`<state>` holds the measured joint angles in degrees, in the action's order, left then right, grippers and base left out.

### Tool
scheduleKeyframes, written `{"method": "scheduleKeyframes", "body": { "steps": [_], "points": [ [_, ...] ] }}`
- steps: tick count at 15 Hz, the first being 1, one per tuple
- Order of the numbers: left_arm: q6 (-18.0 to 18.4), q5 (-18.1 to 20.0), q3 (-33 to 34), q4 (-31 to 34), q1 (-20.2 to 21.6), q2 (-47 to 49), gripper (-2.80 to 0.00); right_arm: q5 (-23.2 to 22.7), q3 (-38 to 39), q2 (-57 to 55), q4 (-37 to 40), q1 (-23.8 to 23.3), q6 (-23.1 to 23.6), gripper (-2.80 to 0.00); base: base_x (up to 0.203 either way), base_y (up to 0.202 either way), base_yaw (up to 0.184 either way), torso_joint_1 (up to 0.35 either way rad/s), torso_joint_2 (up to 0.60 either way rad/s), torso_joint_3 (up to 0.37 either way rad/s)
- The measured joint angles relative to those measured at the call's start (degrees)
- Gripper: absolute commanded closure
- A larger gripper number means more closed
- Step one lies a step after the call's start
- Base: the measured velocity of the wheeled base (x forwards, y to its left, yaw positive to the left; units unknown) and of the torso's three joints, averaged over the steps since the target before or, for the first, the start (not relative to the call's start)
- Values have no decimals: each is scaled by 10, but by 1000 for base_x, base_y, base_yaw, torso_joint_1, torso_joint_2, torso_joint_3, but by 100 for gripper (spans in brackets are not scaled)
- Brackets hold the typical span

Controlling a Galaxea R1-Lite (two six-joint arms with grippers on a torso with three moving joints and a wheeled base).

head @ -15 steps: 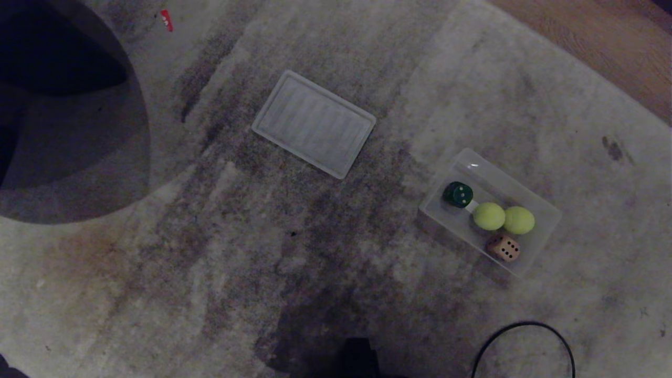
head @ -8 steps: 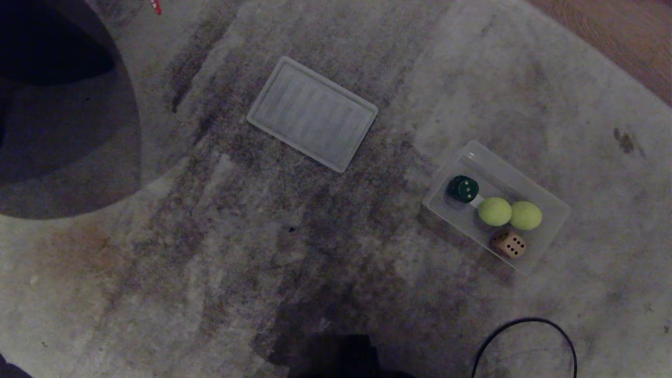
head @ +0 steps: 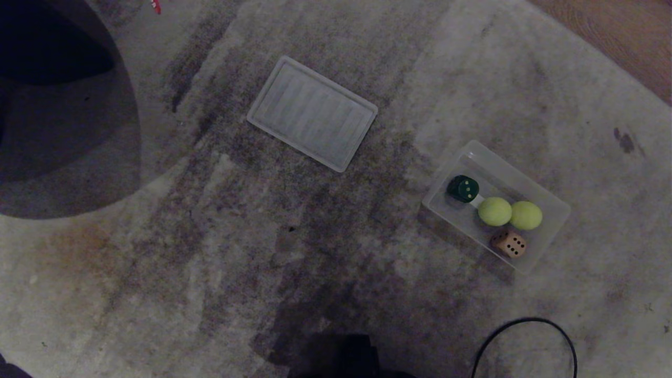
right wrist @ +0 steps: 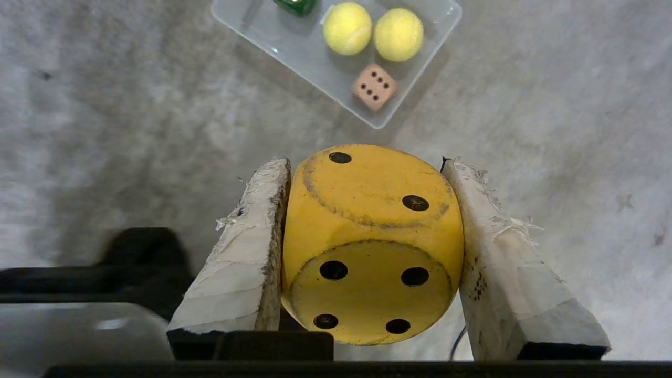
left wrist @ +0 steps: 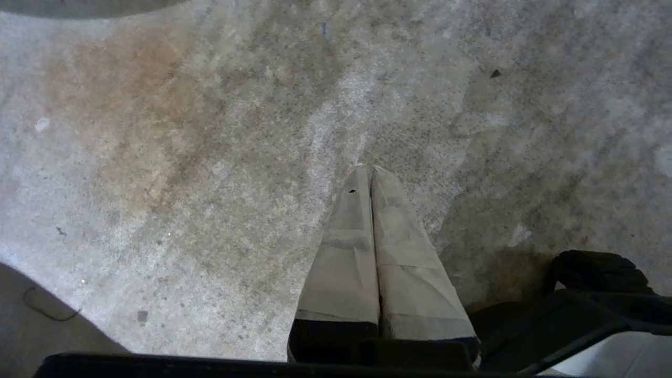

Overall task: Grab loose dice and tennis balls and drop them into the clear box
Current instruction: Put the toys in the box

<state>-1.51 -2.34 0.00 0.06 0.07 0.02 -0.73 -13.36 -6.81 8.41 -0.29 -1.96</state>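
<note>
The clear box [head: 504, 181] sits on the carpet at the right. It holds a dark green die [head: 462, 188], two tennis balls [head: 494, 211] [head: 526, 215] and a tan die [head: 508, 243]. Neither gripper shows in the head view. In the right wrist view my right gripper [right wrist: 367, 163] is shut on a yellow die [right wrist: 373, 236], held above the carpet short of the box [right wrist: 273, 37]. My left gripper [left wrist: 370, 169] is shut and empty over bare carpet. A small red thing with pale spots [head: 155, 6] lies at the far top-left edge.
A flat ribbed clear panel [head: 313, 114] lies on the carpet left of the box. A black cable [head: 525, 336] loops at the lower right. A dark round shape [head: 63, 115] fills the far left. Wooden floor [head: 619, 37] borders the carpet at the top right.
The whole head view shifted a little early in the second, so the camera moved. The box, its contents and the panel keep their places relative to each other.
</note>
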Motion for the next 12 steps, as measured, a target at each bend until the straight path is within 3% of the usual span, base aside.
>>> {"method": "scheduleKeyframes", "body": {
  "steps": [4, 12],
  "points": [
    [0, 0, 0, 0, 0, 0, 0, 1, -82, -181, -7, -3, -63, 0, 0, 0, 0, 0, 0, 0],
    [0, 0, 0, 0, 0, 0, 0, 36, -125, -615, -296, 7, -184, 0, 0, 0, 0, 0, 0, 0]
  ]
}}
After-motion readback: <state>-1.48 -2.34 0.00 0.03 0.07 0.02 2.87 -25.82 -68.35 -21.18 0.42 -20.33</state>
